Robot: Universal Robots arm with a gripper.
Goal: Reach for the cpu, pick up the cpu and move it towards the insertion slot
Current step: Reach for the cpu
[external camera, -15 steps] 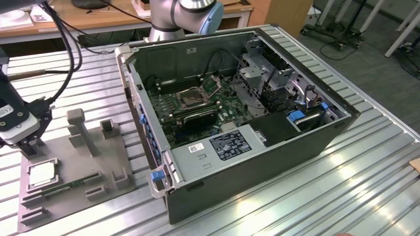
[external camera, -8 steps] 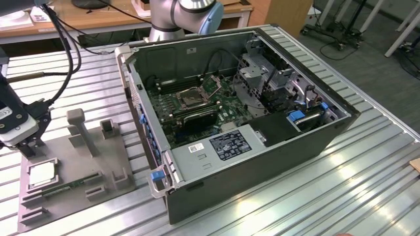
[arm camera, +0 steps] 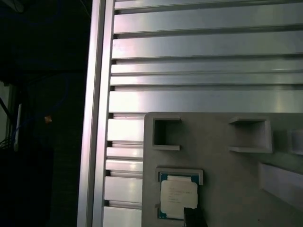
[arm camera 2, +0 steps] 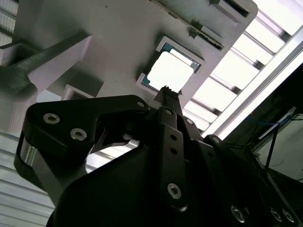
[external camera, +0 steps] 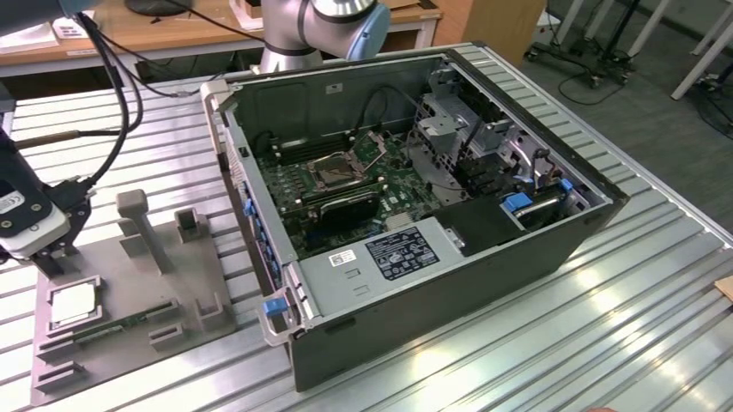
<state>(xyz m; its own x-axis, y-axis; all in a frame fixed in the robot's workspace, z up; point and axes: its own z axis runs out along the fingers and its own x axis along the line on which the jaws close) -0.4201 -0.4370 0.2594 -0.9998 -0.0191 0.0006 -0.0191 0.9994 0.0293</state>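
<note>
A: How does the arm sit?
B: At nine o'clock in the exterior view, the end effector points down over a matte grey fixture. It is shut, on nothing.
A: And the cpu?
B: At its six o'clock: a thin square with a pale glossy metal top, flat in a square pocket.
A: The insertion slot?
B: Toward two o'clock, inside the open black case on the ribbed aluminium worktop: shiny frame, dark centre.
</note>
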